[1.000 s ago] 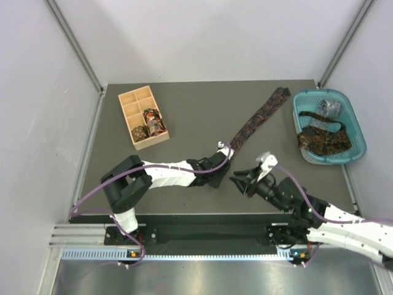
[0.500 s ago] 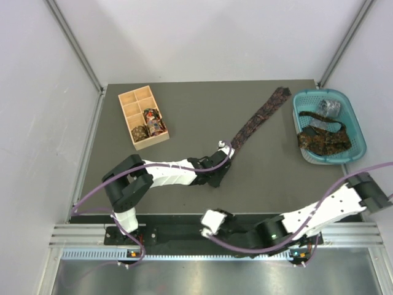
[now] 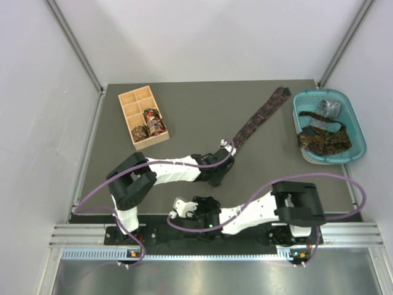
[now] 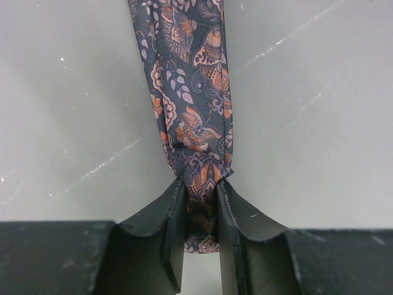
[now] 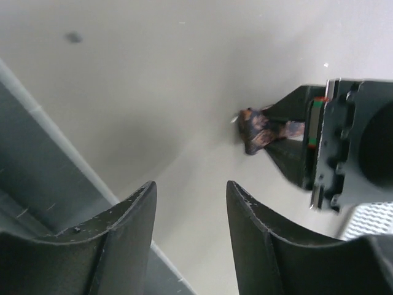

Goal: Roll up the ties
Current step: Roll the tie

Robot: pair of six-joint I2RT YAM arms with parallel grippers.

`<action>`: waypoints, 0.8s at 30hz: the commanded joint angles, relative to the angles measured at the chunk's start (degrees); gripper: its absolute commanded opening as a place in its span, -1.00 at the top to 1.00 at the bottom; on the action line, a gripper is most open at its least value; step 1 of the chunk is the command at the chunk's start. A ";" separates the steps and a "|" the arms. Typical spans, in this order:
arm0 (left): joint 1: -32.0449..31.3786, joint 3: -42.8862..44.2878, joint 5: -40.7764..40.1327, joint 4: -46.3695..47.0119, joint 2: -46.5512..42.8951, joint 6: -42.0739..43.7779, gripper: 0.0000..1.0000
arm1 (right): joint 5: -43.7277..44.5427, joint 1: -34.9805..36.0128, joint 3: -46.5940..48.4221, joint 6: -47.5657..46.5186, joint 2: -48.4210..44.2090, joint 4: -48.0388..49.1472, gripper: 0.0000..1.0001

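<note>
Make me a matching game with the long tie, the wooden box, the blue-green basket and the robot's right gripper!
1. long tie
2. wooden box
3. basket
4. right gripper

A. open, holding nothing
B. right side of the table
C. pinched by the left gripper
D. left side, rolled ties inside

Pairs: 1-C, 2-D, 3-B, 4-A

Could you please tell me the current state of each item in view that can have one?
paisley tie: unrolled, flat on the table, near end pinched.
left gripper: shut on the paisley tie.
right gripper: open, holding nothing.
wooden box: three compartments hold rolled ties, the others look empty.
teal basket: holds a heap of ties.
</note>
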 commanded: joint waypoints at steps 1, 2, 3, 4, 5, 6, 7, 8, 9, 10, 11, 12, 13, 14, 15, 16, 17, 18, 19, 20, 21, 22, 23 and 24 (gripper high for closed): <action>0.63 -2.62 2.63 -10.17 6.54 -0.59 0.44 | 2.75 -2.55 5.48 -1.78 3.46 -7.54 0.00; 0.63 -2.36 2.72 -11.30 6.55 -0.59 0.45 | 3.37 -2.72 6.19 -2.41 4.16 -8.07 0.00; 0.63 -2.18 2.81 -11.66 6.55 -0.51 0.45 | 3.90 -2.81 7.50 -2.94 5.74 -8.69 -0.04; 0.63 -2.09 2.98 -12.10 6.55 -0.42 0.45 | 4.43 -2.99 8.21 -3.81 6.54 -9.82 -0.05; 0.63 -1.83 3.16 -13.06 6.46 -0.33 0.45 | 4.69 -3.34 9.00 -3.91 7.50 -10.97 -0.05; 0.63 -1.57 3.60 -13.59 6.54 -0.07 0.45 | 5.39 -3.95 10.05 -3.82 9.60 -11.76 -0.06; 0.63 -1.30 3.69 -14.12 6.81 -0.06 0.46 | 6.79 -4.30 10.41 -3.91 10.58 -12.46 -0.06; 0.63 -0.78 3.60 -14.74 6.90 0.02 0.45 | 7.24 -4.65 10.67 -3.91 11.46 -13.60 -0.05; 0.63 -0.51 3.51 -15.61 7.16 0.02 0.46 | 7.51 -5.44 11.11 -4.00 12.68 -13.87 -0.05; 0.63 -0.16 3.25 -16.23 7.51 0.02 0.46 | 7.60 -5.88 11.29 -4.26 13.22 -14.05 -0.04; 0.63 0.54 3.25 -16.76 7.69 -0.06 0.46 | 7.42 -6.15 11.29 -4.52 13.57 -13.62 -0.04; 0.63 0.98 3.16 -17.98 7.77 -0.06 0.46 | 7.25 -6.67 11.29 -5.05 14.01 -13.18 -0.05; 0.63 1.42 3.33 -18.52 8.21 -0.06 0.46 | 7.77 -6.85 11.29 -5.83 14.28 -13.00 -0.04; 0.63 2.21 3.60 -19.04 8.48 0.02 0.46 | 7.86 -7.38 11.29 -6.10 14.80 -12.65 -0.05; 0.63 2.56 4.21 -19.48 8.74 0.20 0.46 | 7.95 -7.73 11.38 -6.45 15.07 -12.39 -0.05; 0.63 2.83 5.35 -20.36 9.18 0.37 0.46 | 7.95 -7.91 11.38 -6.89 15.42 -12.21 -0.04; 0.63 3.62 5.88 -20.89 9.62 0.46 0.48 | 7.86 -8.17 11.38 -7.33 15.51 -11.86 -0.04; 0.63 4.06 6.06 -21.42 9.97 0.55 0.48 | 7.69 -8.61 11.12 -7.77 15.77 -10.72 -0.04; 0.63 4.76 6.06 -22.38 10.50 0.46 0.49 | 7.16 -8.79 11.03 -8.56 15.77 -10.02 -0.04; 0.63 5.03 5.97 -22.82 10.76 0.46 0.49 | 7.16 -8.96 10.85 -8.92 15.86 -9.31 -0.04; 0.63 5.20 5.89 -23.18 11.11 0.38 0.49 | 7.16 -9.22 10.68 -9.70 16.12 -8.44 -0.04; 0.63 5.81 5.80 -23.96 11.38 0.29 0.49 | 7.42 -9.31 10.76 -10.06 16.30 -8.08 -0.04; 0.63 6.08 5.62 -24.49 11.55 0.03 0.49 | 7.77 -9.58 10.94 -10.41 16.82 -7.82 -0.03; 0.63 6.52 5.62 -24.93 11.73 -0.06 0.49 | 7.69 -9.84 11.03 -10.41 16.91 -7.38 -0.02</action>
